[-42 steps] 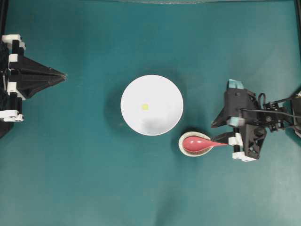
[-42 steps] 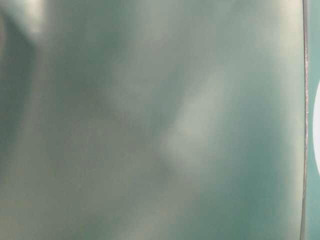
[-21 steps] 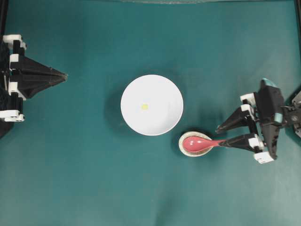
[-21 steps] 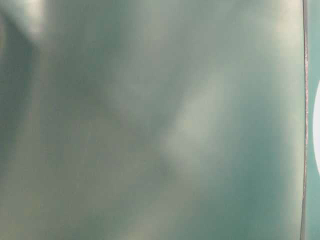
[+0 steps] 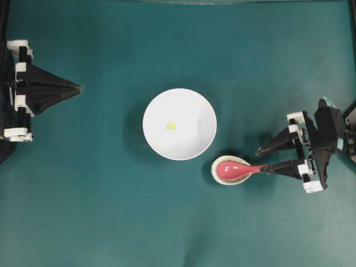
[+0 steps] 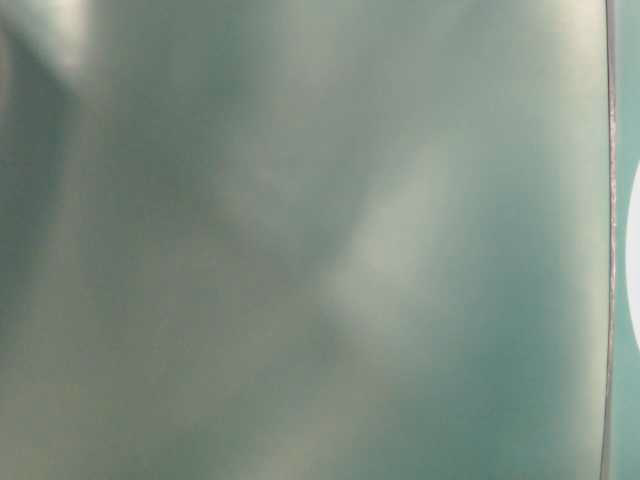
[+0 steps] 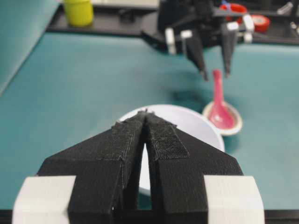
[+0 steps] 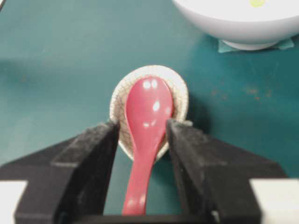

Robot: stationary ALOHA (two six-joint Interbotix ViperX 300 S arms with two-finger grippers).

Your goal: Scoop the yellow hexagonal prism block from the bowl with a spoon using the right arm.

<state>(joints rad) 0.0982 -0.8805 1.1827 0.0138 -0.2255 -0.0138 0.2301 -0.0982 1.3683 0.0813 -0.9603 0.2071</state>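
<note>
The white bowl (image 5: 179,124) stands mid-table with the tiny yellow hexagonal prism block (image 5: 171,126) lying inside it, left of centre. To its lower right, the pink-red spoon (image 5: 233,168) rests scoop-up in a small speckled dish (image 5: 221,177), its handle pointing right. My right gripper (image 5: 260,160) is open, and the spoon (image 8: 147,116) has its handle between the fingers (image 8: 93,154) with a gap on each side. The bowl (image 8: 243,23) and block (image 8: 256,3) show at the top of the right wrist view. My left gripper (image 5: 80,88) is shut and empty at the far left.
A yellow cup (image 7: 78,11) and red tape rolls (image 7: 259,21) sit on the black ledge behind the right arm. Teal tape patches (image 8: 224,45) stick out under the bowl's foot. The table-level view is a blurred teal surface.
The right arm has swung round and drawn back to the right, so its open fingers now straddle the spoon's handle. The left arm has barely shifted.
</note>
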